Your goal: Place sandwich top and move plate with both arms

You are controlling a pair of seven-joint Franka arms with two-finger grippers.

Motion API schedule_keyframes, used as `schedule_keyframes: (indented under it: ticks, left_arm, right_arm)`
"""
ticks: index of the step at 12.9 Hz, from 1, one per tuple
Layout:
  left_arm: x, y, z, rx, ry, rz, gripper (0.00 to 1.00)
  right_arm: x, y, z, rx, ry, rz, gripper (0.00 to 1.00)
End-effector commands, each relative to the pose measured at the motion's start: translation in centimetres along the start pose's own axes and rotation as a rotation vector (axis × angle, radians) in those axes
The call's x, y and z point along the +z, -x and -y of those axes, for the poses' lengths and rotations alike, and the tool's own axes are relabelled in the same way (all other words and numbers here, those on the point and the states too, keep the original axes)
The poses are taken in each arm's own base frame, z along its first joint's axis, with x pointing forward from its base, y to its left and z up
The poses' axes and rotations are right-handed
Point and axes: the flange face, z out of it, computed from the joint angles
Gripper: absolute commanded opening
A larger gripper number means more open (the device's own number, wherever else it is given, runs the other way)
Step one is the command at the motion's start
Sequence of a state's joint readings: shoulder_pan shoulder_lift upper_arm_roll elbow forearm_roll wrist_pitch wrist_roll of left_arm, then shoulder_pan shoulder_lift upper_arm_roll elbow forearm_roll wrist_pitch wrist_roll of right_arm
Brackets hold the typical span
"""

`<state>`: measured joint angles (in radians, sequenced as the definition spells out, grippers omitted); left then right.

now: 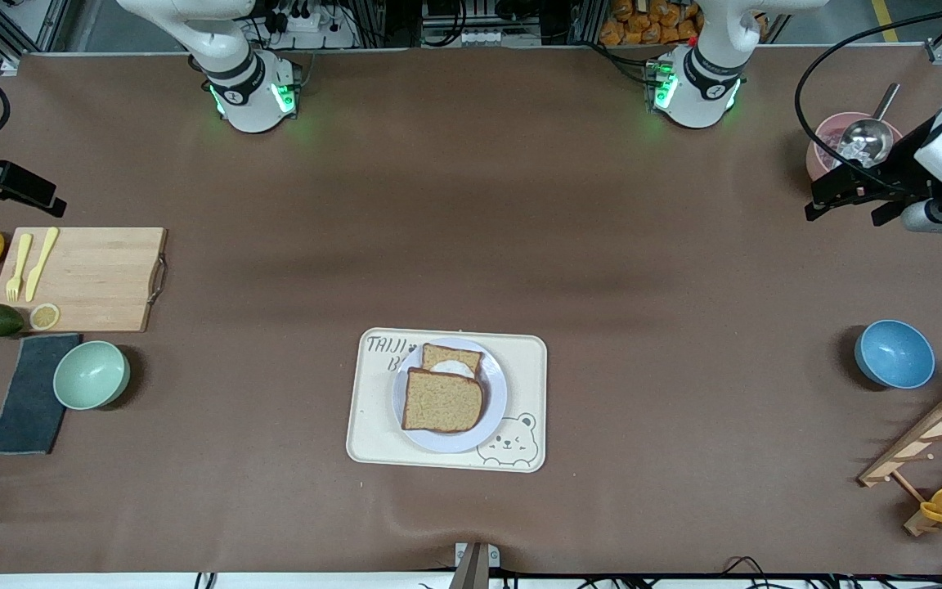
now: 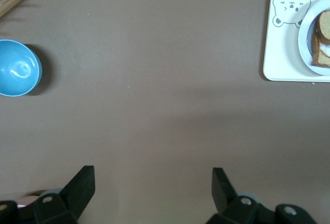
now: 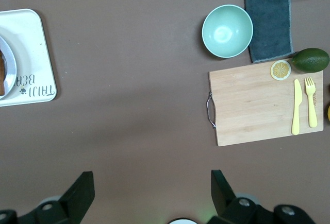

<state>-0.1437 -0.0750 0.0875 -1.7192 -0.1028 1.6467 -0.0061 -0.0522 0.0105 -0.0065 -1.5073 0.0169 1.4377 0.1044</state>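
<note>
The sandwich top point(image 1: 441, 401), a plain brown slice, lies flat on the pale plate point(image 1: 494, 402) and partly covers the egg-topped slice point(image 1: 453, 362). The plate rests on a cream bear tray point(image 1: 373, 442) in the middle of the table, near the front camera. My left gripper point(image 1: 844, 209) hangs open and empty over the left arm's end of the table, beside a pink bowl. Its wrist view shows the fingers point(image 2: 82, 183) wide apart, with the plate point(image 2: 304, 37) and sandwich top point(image 2: 325, 26) far off. My right gripper point(image 1: 38, 196) is open and empty over the right arm's end; its fingers point(image 3: 82, 188) are spread.
A blue bowl point(image 1: 894, 353), a wooden rack point(image 1: 933, 433) and a pink bowl with a ladle point(image 1: 851, 143) stand toward the left arm's end. A cutting board point(image 1: 87, 278) with yellow cutlery, lemons, an avocado, a mint bowl point(image 1: 91, 374) and a grey cloth point(image 1: 29, 393) lie toward the right arm's end.
</note>
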Motion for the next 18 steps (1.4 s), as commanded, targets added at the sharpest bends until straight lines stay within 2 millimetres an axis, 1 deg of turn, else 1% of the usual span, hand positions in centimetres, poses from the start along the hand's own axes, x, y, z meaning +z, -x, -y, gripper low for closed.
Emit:
schedule_keyframes:
  ticks: [1,3,4,5,8,10,11,13,15,16,18]
  left_arm:
    - [-1.3,0.1,-0.3,0.007,-0.029,0.006,1.0]
    - [-2.1,0.5,-0.5,0.06,-0.029,0.026,1.0]
    - [-2.7,0.4,-0.4,0.097,-0.03,0.014,1.0]
    - [-3.0,0.3,-0.4,0.103,-0.034,0.009,1.0]
    - [-2.4,0.1,-0.6,0.104,-0.076,0.022,1.0]
    - [-2.4,0.1,-0.3,0.101,-0.079,0.022,1.0]
    - [-2.5,0.2,-0.1,0.104,-0.108,0.022,1.0]
    - [-2.6,0.2,-0.3,0.117,-0.141,0.025,1.0]
    - [-2.5,0.2,-0.3,0.118,-0.153,0.03,1.0]
    - [-2.4,0.3,-0.4,0.116,-0.152,0.039,1.0]
    - [-2.4,0.4,-0.4,0.111,-0.152,0.04,1.0]
  right_arm:
    - [-0.1,0.1,0.0,0.0,0.003,0.002,1.0]
    - [-0.1,0.1,0.0,0.0,0.003,0.002,1.0]
    - [-0.1,0.1,0.0,0.0,0.003,0.002,1.0]
    - [0.0,0.0,0.0,0.0,0.003,0.004,1.0]
    - [0.0,0.0,0.2,-0.003,0.004,0.002,1.0]
    - [0.0,0.0,0.1,-0.002,0.002,0.003,1.0]
    - [-0.1,0.0,0.2,-0.003,0.002,0.001,1.0]
    - [0.0,0.0,0.3,-0.005,0.002,0.001,1.0]
    - [0.2,-0.2,0.9,-0.016,-0.003,0.003,1.0]
    - [0.8,-0.7,1.0,-0.015,-0.02,0.014,1.0]
    - [0.8,-0.7,0.8,-0.012,-0.031,0.02,1.0]
